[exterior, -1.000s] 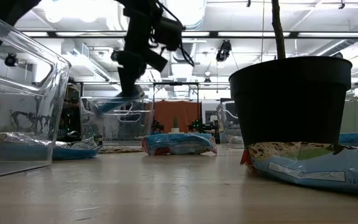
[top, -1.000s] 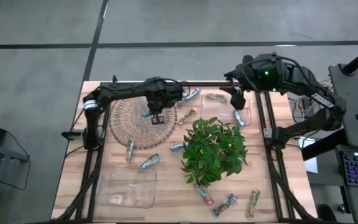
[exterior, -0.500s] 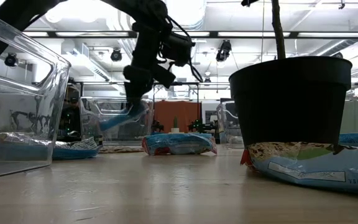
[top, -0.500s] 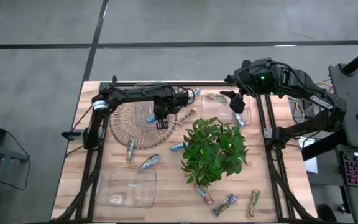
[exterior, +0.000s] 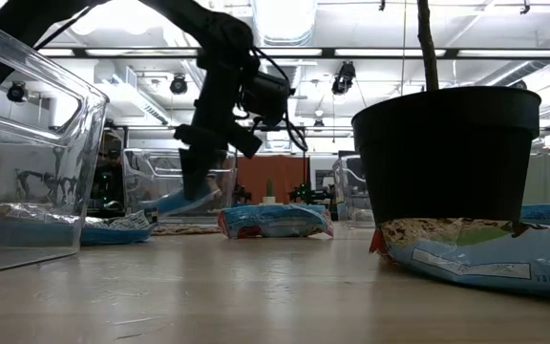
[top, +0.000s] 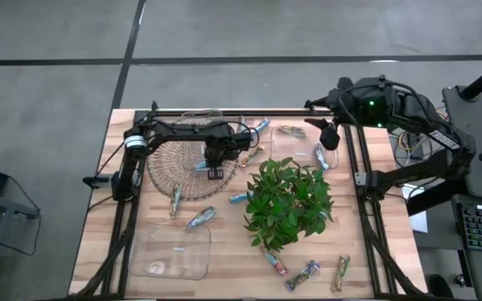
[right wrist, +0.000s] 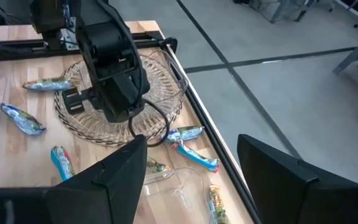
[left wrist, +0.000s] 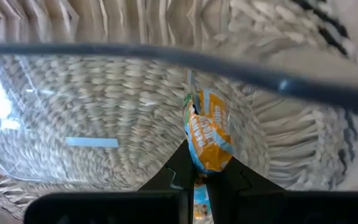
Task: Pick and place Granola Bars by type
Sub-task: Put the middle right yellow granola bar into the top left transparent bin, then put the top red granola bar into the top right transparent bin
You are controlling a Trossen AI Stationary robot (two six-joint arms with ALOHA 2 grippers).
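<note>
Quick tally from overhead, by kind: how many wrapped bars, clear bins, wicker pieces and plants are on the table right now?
Foil-wrapped granola bars: 13 visible, one of them in the left gripper
Clear plastic bins: 3
Round wicker mat: 1
Green leafy potted plant: 1
Total: 18

The held bar's lower part shows between the left gripper's fingers. At six o'clock, bars lie partly under the plant's leaves.
</note>
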